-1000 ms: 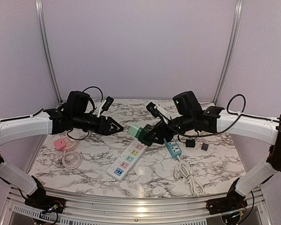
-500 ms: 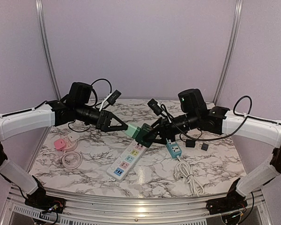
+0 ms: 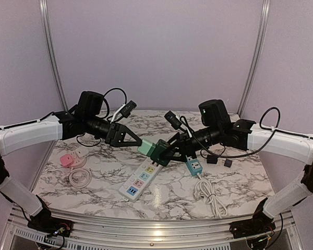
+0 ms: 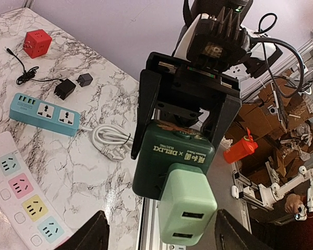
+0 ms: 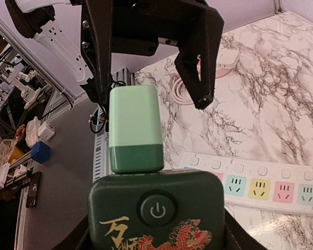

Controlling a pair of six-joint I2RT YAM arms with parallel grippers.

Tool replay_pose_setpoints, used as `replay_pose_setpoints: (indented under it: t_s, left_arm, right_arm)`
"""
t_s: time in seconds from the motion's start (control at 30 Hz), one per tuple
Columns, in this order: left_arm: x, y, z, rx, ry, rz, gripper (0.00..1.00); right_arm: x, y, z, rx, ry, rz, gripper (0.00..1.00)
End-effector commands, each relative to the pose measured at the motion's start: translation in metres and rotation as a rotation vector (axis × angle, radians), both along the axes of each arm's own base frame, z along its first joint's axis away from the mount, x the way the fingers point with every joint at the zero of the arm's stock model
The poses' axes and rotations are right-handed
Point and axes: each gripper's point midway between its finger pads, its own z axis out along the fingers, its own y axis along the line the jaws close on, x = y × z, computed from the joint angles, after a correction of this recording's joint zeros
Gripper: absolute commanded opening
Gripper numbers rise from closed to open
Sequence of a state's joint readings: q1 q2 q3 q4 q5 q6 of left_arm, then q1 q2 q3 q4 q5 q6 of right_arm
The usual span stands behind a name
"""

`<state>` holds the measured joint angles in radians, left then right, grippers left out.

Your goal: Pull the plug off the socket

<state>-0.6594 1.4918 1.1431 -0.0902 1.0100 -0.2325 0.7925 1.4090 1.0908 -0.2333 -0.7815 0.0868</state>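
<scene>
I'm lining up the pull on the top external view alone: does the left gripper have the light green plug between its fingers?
Observer: Just its outer end. The right wrist view shows the left gripper open, with a gap on only one side of the light green plug.
Operator: Is it seated in the socket?
Observer: Yes, the left wrist view shows it pushed into the dark green socket.
Operator: Socket held?
Observer: The right gripper clamps its two sides.
</scene>
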Motion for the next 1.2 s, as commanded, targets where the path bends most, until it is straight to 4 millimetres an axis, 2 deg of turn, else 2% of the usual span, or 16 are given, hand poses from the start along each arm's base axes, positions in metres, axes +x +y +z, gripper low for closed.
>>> replay_pose_setpoints:
  t_s: [0.0,0.23,0.43,0.8,1.17]
  left_arm:
    - [-0.003,-0.002,0.008,-0.032,-0.009,-0.022,0.71]
    - [-0.008,0.003,0.012,-0.036,-0.03,-0.013,0.72]
    - [-0.01,0.004,0.013,-0.038,-0.046,-0.021,0.74]
    - [-0.012,-0.005,0.004,-0.006,-0.056,-0.042,0.74]
    - [-0.022,-0.021,-0.006,0.019,-0.053,-0.094,0.67]
  right_arm:
    - [0.001,0.0,0.02,0.044,-0.038,0.001,0.26]
    - [-0.01,-0.011,0.015,0.023,-0.014,-0.006,0.26]
    - [-0.013,-0.014,0.012,0.009,0.012,-0.004,0.26]
    - [-0.008,-0.006,0.013,0.009,0.023,0.01,0.26]
    - [-0.006,0.001,0.014,0.026,0.036,0.035,0.26]
